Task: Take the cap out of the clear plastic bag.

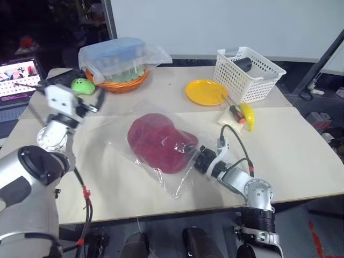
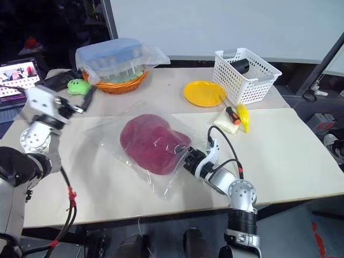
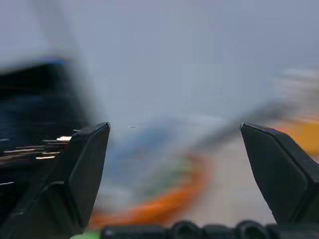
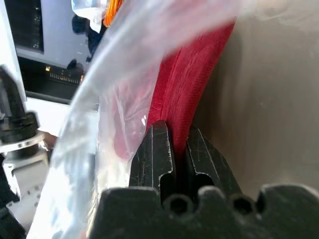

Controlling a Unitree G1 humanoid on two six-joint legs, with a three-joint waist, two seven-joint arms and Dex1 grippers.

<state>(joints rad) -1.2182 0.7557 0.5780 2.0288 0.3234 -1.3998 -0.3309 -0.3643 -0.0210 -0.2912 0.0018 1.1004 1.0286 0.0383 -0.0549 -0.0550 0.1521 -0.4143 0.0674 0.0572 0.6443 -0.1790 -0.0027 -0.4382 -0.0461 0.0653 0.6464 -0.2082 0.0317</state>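
The dark red cap (image 1: 158, 142) lies in the middle of the table inside the clear plastic bag (image 1: 121, 137), which spreads flat around it. My right gripper (image 1: 194, 157) reaches in from the right at table height. It is shut on the cap's red edge (image 4: 187, 107), with crinkled bag film beside the fingers (image 4: 154, 154). My left gripper (image 1: 90, 103) hangs raised over the table's left side, well clear of the bag, tilted up toward the orange basket. Its fingers (image 3: 84, 169) stand wide open with nothing between them.
An orange basket holding a plastic-wrapped blue-lidded box (image 1: 118, 59) stands at the back left, with a green toy (image 1: 81, 85) beside it. A yellow plate (image 1: 206, 91), a white basket (image 1: 248, 72), a banana (image 1: 247, 115) and a screwdriver (image 1: 236, 114) are at the back right. A laptop (image 1: 19, 78) is at far left.
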